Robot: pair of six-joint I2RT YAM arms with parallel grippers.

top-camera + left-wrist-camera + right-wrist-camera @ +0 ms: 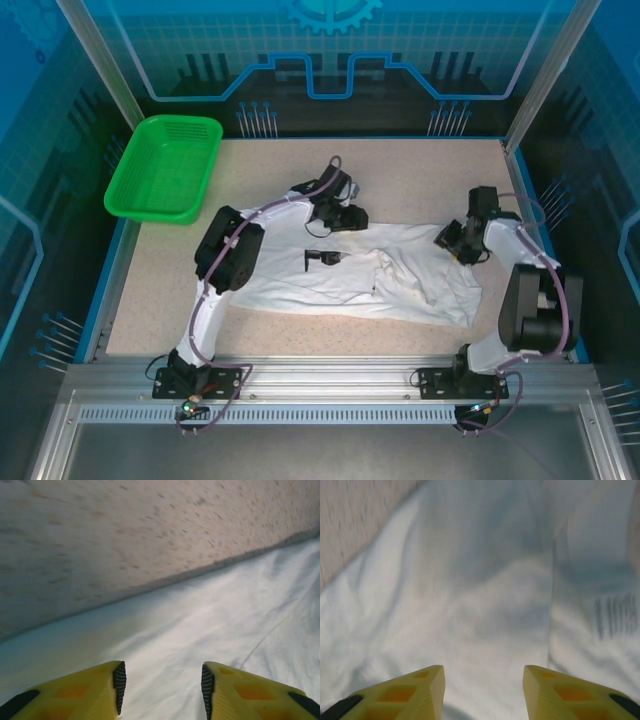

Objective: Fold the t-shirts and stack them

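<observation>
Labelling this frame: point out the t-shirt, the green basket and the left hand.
t-shirt (330,285): top view, body cloth.
green basket (150,212): top view, near rim.
left hand (162,684): left wrist view, between fingertips.

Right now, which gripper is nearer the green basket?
Left. The left gripper hangs over the far edge of the t-shirt, right of the basket; the right gripper is farther right, over the shirt's right end.

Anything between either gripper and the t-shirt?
Nothing visible. The left gripper and right gripper are both directly over the t-shirt, jaws open, bare cloth below. The green basket sits at the far-left corner of the table, away from both.
</observation>
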